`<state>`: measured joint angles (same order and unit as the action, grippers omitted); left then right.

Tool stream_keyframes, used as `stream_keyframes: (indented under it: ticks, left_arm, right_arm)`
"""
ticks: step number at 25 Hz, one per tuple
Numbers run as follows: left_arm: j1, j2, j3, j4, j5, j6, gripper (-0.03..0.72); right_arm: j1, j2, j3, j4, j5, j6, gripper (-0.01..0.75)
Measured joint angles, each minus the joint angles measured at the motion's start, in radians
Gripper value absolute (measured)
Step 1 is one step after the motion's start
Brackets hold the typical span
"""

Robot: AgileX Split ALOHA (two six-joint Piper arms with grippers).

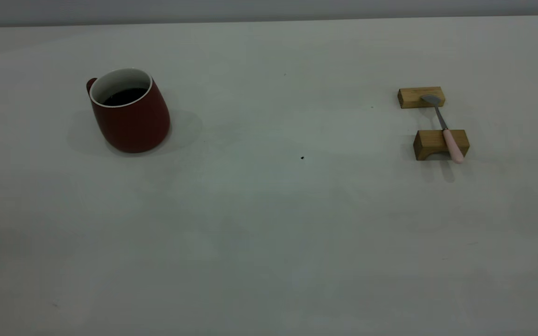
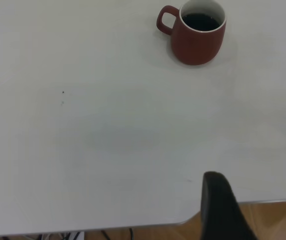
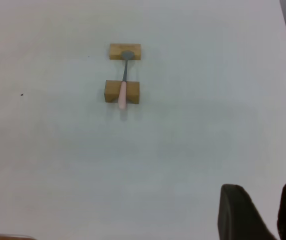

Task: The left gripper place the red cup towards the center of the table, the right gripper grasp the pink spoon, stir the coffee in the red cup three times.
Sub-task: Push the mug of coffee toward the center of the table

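The red cup [image 1: 131,119] stands upright at the table's [image 1: 269,242] left, with its handle turned away toward the back. Dark coffee [image 1: 124,96] fills it. The pink spoon [image 1: 447,135] lies across two tan wooden blocks at the right, bowl on the far block and pink handle over the near one. Neither gripper appears in the exterior view. In the left wrist view my left gripper [image 2: 257,179] is open over the table's edge, far from the cup [image 2: 198,42]. In the right wrist view my right gripper [image 3: 262,186] is open, well away from the spoon [image 3: 123,85], with nothing between its fingers.
The far wooden block [image 1: 421,97] and the arched near block [image 1: 430,144] hold the spoon off the tabletop. A tiny dark speck [image 1: 302,157] marks the middle of the table. The table's edge [image 2: 133,226] runs just beside my left gripper, with wooden floor beyond it.
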<state>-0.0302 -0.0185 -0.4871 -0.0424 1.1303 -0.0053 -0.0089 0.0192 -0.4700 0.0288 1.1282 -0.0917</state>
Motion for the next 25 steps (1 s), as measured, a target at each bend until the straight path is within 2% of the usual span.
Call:
stream_keyframes:
  ticks: [7,18,25]
  left_arm:
    - [0.000,0.090,-0.011,0.008,-0.030,-0.018,0.434]
    - [0.000,0.799,-0.136,0.048,-0.441,-0.047,0.434]
    - [0.000,1.250,-0.293,0.060,-0.567,-0.046,0.434]
  right_arm:
    - [0.000,0.000,0.000,0.000,0.000,0.000,0.238]
    - [0.000,0.000,0.000,0.000,0.000,0.000,0.238]
    - [0.000,0.000,0.000,0.000,0.000,0.000,0.238]
